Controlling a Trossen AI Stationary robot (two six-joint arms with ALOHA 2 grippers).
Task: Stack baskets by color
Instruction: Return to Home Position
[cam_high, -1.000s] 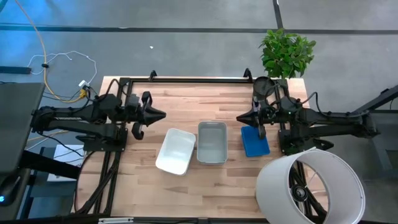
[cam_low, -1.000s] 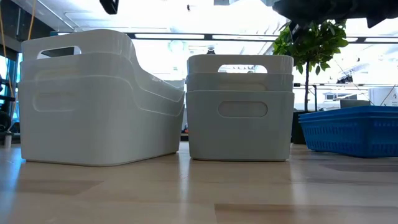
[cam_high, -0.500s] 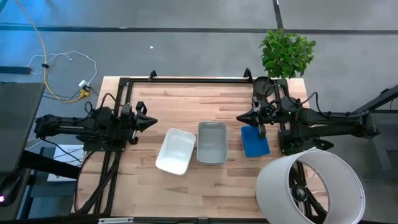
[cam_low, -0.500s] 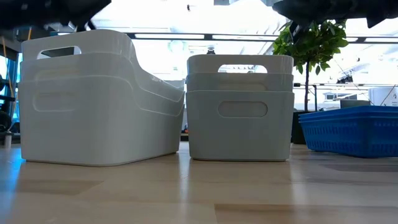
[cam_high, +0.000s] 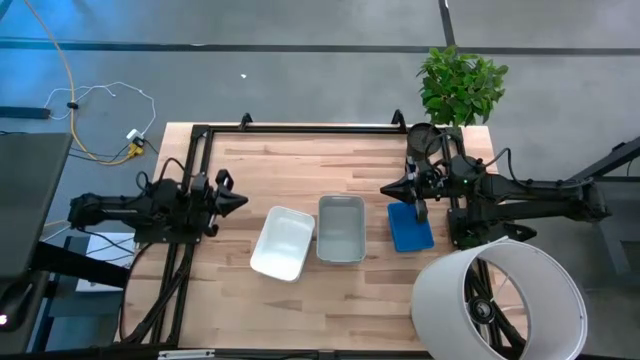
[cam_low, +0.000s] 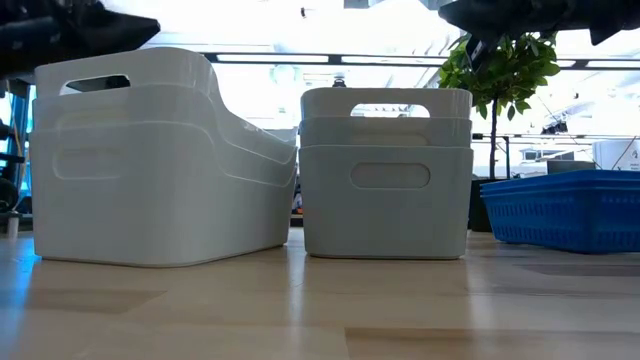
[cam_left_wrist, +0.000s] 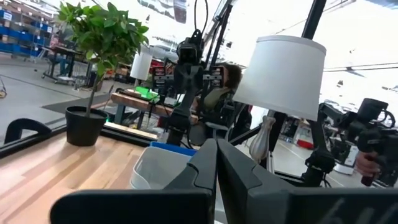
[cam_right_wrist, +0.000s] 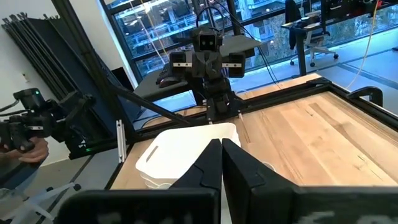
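Note:
Three groups of baskets stand on the wooden table: nested white baskets (cam_high: 283, 243) (cam_low: 150, 160), nested grey baskets (cam_high: 341, 228) (cam_low: 385, 180) beside them, and a blue mesh basket (cam_high: 410, 226) (cam_low: 565, 208) on the right. Each rests on its base. My left gripper (cam_high: 243, 202) (cam_left_wrist: 216, 163) is shut and empty, pointing about level toward the baskets from the table's left side, above the wood. My right gripper (cam_high: 385, 191) (cam_right_wrist: 221, 155) is shut and empty too. It hovers just beyond the blue basket's far end and points left.
A large white cylinder (cam_high: 500, 300) fills the near right corner. A potted green plant (cam_high: 460, 88) stands at the far right corner. A black frame rail (cam_high: 300, 127) runs along the far edge. Bare wood lies beyond the baskets. A person's hand (cam_right_wrist: 25, 146) shows off the table.
My left gripper has sunk and drawn back toward the table's left edge, away from the white baskets, and its arm now shows at the top left of the low view. The baskets have not moved.

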